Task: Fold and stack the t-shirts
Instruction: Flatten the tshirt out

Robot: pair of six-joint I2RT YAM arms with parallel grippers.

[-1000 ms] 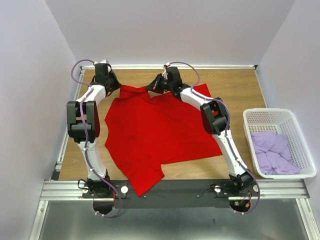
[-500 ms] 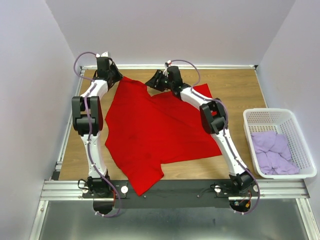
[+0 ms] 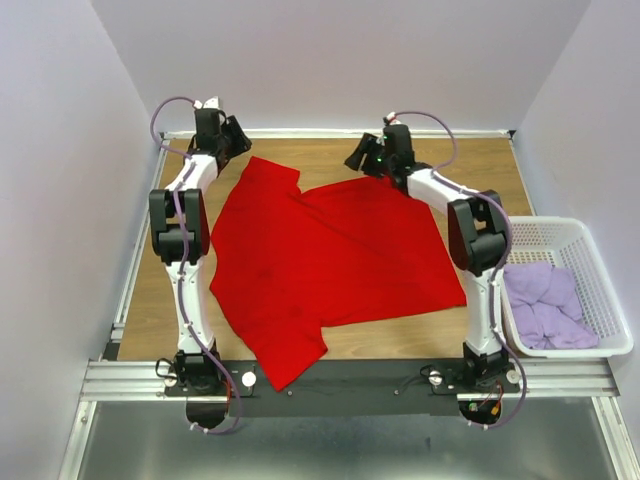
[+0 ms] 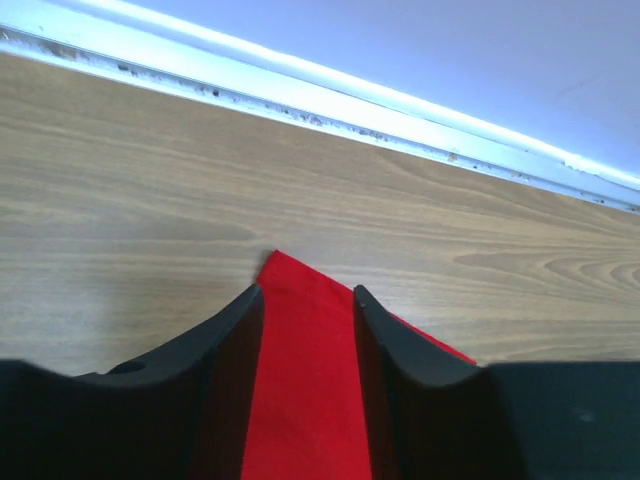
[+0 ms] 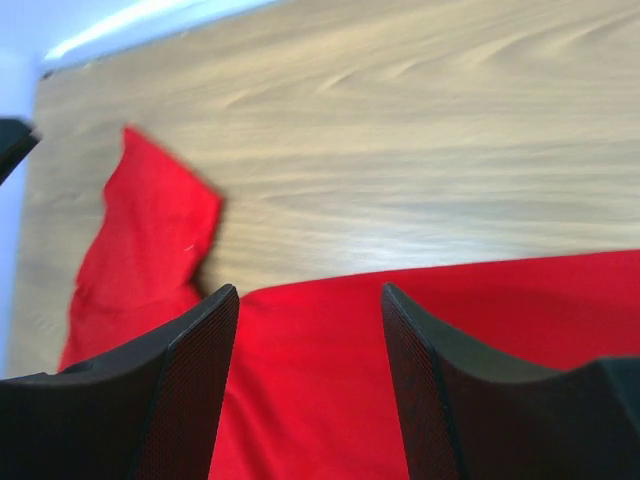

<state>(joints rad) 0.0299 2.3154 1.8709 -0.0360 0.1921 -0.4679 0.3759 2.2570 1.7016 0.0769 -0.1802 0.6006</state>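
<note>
Worktop [image 3: 480, 170] carried the red t-shirt [image 3: 320, 260], spread out; left claw [image 4: 307, 300] and right claw [image 5: 310, 300] hung spread over its far edge, pinching nothing. Lilac t-shirts [image 3: 545, 305] lay in the basket [image 3: 540, 225].

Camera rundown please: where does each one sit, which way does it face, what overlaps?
Top external: above and behind, looking down on the table; left arm, right arm, red t-shirt, basket of lilac t-shirts.
Left wrist: on that arm, facing the far rail; left gripper open, framing a red corner.
Right wrist: angled down at the wood; right gripper open over the shirt's edge.
Shared: all see the red t-shirt.
</note>
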